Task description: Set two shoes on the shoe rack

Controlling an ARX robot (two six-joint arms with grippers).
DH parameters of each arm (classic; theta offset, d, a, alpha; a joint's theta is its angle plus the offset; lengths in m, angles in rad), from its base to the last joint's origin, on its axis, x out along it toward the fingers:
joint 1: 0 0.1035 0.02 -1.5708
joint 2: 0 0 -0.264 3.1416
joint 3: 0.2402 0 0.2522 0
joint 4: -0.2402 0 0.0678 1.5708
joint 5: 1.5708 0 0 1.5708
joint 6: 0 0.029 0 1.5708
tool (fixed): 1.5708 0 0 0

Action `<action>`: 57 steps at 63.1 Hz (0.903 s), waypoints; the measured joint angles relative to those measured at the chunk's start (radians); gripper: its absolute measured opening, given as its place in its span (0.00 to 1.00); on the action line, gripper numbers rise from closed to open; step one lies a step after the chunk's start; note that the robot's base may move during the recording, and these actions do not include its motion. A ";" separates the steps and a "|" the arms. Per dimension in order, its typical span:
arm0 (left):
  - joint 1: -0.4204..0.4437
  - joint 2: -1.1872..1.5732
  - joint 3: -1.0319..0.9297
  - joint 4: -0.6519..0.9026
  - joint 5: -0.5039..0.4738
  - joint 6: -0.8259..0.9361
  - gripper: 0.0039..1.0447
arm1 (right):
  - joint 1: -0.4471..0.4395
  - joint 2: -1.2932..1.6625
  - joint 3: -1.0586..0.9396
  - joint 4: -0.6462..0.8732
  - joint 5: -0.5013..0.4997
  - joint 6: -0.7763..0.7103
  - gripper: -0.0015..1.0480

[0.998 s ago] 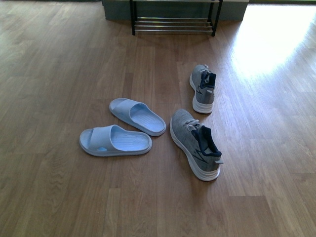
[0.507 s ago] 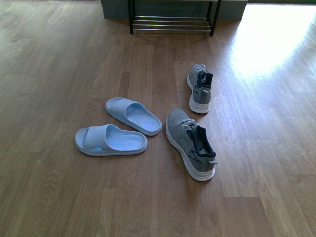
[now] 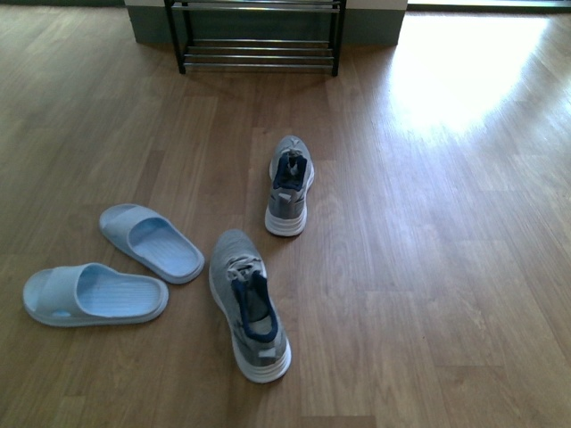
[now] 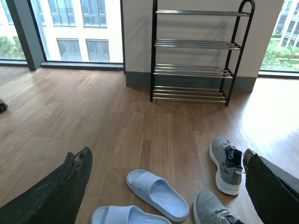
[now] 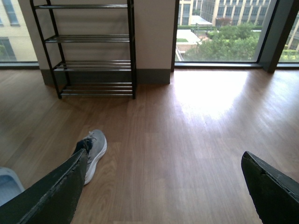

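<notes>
Wooden floor (image 3: 428, 267) seen from the robot's body, with four shoes lying on it. At the far left a pale blue left slide (image 3: 94, 294) lies crosswise, its toe to the left. Just beside it, a second slide (image 3: 152, 242) is angled with its toe away from the camera. Next comes the near sneaker (image 3: 250, 305), grey knit with a white sole and navy collar, heel toward the camera. A white tab at its heel is too small to read. Behind it and slightly right, the far sneaker (image 3: 290, 185) points its toe at the rack (image 3: 259, 40). The rack stands by the wall at the top, well apart from all the shoes.

From the left wrist, the rack shows four tiers of chrome bars in a black frame. The left claw (image 4: 166, 154) is spread wide, grasping nothing. From the right wrist, the right claw (image 5: 163, 156) is likewise spread wide and bare.
</notes>
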 joint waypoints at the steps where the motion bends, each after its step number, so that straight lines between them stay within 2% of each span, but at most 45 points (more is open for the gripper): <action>1: 0.000 0.000 0.000 0.000 0.000 0.000 0.91 | 0.000 0.000 0.000 0.000 0.000 0.000 0.91; 21: 0.000 0.000 0.000 0.000 0.001 0.000 0.91 | 0.001 0.002 0.000 0.000 0.003 0.000 0.91; 23: -0.013 0.021 0.008 -0.028 -0.061 -0.029 0.91 | 0.001 0.002 0.000 0.000 0.003 0.000 0.91; 25: -0.055 0.069 0.037 -0.088 -0.175 -0.092 0.91 | 0.001 0.002 0.000 0.000 0.003 0.000 0.91; 27: -0.109 0.196 0.077 -0.082 -0.314 -0.200 0.91 | 0.001 0.002 0.000 0.000 0.003 0.000 0.91; 29: -0.122 0.311 0.110 -0.037 -0.373 -0.295 0.91 | 0.001 0.002 0.000 0.000 0.002 0.000 0.91; 31: -0.126 0.431 0.142 0.023 -0.382 -0.372 0.91 | 0.001 0.002 0.000 0.000 -0.001 0.000 0.91; 35: -0.132 0.678 0.210 0.156 -0.357 -0.481 0.91 | 0.001 0.002 0.000 0.000 0.000 0.000 0.91; 41: -0.144 1.104 0.330 0.309 -0.236 -0.573 0.91 | 0.001 0.002 0.000 0.000 0.000 0.000 0.91; 50: -0.205 1.768 0.521 0.334 -0.134 -0.563 0.91 | 0.001 0.002 0.000 0.000 0.000 0.000 0.91; 57: -0.245 2.031 0.636 0.334 -0.051 -0.542 0.91 | 0.001 0.002 0.000 0.000 0.000 0.000 0.91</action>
